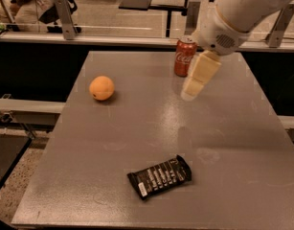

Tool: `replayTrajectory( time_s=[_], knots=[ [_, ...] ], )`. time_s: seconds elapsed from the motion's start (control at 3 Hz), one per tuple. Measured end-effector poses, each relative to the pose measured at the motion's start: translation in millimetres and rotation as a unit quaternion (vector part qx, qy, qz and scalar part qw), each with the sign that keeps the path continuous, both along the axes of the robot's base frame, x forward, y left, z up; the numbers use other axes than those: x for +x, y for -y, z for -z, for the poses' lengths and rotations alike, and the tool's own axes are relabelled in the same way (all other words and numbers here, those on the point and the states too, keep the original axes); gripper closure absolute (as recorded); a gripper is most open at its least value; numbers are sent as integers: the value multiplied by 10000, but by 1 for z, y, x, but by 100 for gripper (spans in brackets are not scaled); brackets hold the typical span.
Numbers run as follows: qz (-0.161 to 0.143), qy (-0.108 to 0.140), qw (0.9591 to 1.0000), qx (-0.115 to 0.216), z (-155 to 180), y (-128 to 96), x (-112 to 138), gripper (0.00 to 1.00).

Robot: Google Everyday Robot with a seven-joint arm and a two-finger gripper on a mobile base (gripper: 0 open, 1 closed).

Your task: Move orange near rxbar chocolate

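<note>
The orange [101, 88] sits on the grey table [232, 128] at the left, toward the back. The rxbar chocolate [159, 177], a black wrapper with white text, lies flat near the table's front middle, well apart from the orange. My gripper [190, 94] hangs from the white arm at the upper right, above the table just in front of the red Coca-Cola can [185, 56]. It is to the right of the orange and behind the bar, and holds nothing that I can see.
The red can stands at the table's back middle, right beside my gripper. A railing and glass partition [113, 30] run behind the table. Chairs and desks stand further back.
</note>
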State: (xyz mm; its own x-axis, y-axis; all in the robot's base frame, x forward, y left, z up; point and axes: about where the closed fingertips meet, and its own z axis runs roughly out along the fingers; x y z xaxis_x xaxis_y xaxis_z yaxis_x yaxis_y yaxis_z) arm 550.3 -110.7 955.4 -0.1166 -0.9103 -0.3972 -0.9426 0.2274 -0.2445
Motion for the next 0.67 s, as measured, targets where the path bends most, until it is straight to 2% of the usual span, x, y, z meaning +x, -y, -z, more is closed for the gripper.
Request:
replayTrajectory(
  time_s=[0.67],
  knots=[
    [-499, -26, 9970, 591, 14, -103, 41, 0]
  ],
)
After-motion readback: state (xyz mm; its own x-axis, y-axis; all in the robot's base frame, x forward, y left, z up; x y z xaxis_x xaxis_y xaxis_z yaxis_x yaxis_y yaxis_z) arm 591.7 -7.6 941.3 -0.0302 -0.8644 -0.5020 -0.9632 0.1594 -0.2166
